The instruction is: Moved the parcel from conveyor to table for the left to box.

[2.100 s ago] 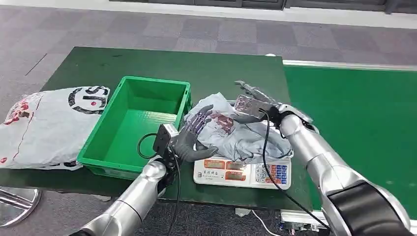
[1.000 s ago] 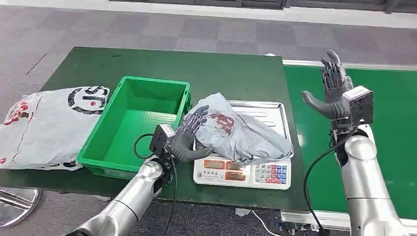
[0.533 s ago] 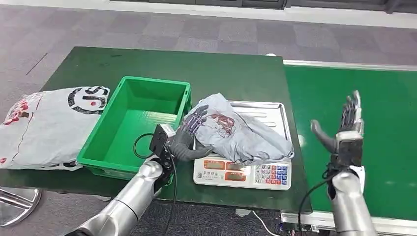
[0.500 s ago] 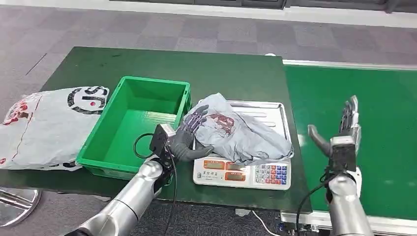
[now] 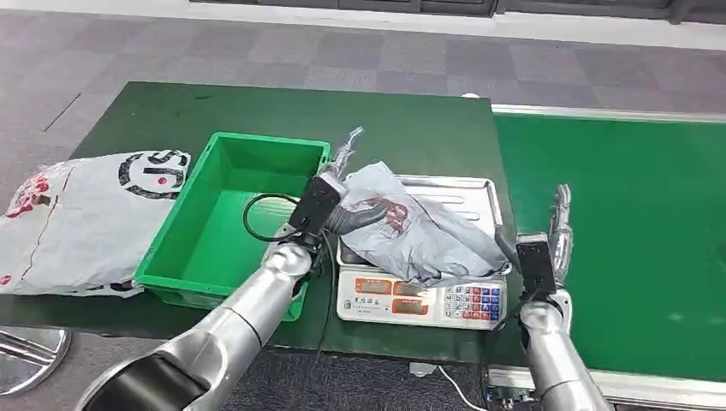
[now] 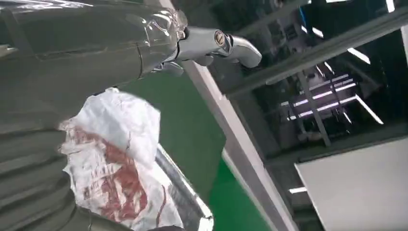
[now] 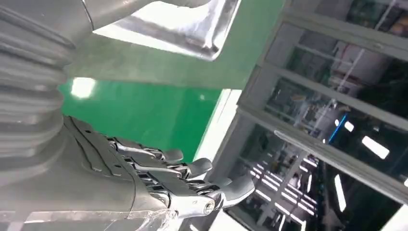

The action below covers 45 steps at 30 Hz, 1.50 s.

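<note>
We saw the parcel (image 5: 419,235), a crumpled grey plastic mailing bag with a dark red print, lying slumped across the scale's (image 5: 421,300) steel pan. Just left of it stood the green box (image 5: 229,218), open-topped, on the worktop (image 5: 257,111).

I see my left robot hand (image 5: 342,204) touching the grey parcel (image 5: 419,233) on the scale (image 5: 419,300), beside the green bin (image 5: 231,214).
</note>
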Each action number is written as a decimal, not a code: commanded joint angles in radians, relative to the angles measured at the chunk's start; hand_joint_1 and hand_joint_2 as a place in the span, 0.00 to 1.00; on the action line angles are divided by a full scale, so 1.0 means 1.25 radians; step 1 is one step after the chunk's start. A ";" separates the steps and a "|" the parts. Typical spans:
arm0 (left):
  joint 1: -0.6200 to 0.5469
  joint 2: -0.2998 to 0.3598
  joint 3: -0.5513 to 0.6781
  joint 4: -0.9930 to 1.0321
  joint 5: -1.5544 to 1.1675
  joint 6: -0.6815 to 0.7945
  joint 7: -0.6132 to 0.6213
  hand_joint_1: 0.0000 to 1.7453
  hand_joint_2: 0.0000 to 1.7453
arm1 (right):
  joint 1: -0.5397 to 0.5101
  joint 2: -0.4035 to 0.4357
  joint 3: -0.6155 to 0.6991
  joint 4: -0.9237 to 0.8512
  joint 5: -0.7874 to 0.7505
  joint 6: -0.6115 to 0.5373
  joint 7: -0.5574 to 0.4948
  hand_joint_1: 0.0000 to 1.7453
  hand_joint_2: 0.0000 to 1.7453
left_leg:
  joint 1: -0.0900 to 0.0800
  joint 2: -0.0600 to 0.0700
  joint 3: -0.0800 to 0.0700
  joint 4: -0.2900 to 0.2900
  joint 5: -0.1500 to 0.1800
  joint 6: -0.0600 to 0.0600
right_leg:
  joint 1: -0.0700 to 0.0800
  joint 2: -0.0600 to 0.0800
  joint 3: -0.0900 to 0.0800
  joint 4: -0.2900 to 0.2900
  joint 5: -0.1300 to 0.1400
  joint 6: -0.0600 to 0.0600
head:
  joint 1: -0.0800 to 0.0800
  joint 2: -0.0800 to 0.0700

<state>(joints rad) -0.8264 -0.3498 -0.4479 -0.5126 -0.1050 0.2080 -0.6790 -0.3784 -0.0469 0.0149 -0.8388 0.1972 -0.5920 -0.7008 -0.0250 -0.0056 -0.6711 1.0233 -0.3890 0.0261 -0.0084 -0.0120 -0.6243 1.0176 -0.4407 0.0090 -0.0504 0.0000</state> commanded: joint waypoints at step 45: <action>-0.108 0.001 -0.539 0.188 -0.256 -0.395 0.581 0.00 1.00 | -0.114 0.004 0.109 0.196 -0.014 -0.001 0.002 0.00 1.00 | 0.001 0.002 0.006 -0.002 -0.001 -0.003 | 0.001 0.002 0.006 -0.002 0.000 -0.001 | 0.000 0.000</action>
<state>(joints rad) -0.9685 -0.3666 -0.9658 -0.3468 -0.4162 -0.2610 0.0511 -0.4887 -0.0378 0.0958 -0.6825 0.1831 -0.6016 -0.7008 -0.0248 -0.0063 -0.6674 1.0231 -0.3895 0.0261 -0.0081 -0.0131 -0.6199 1.0176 -0.4418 0.0085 -0.0500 0.0000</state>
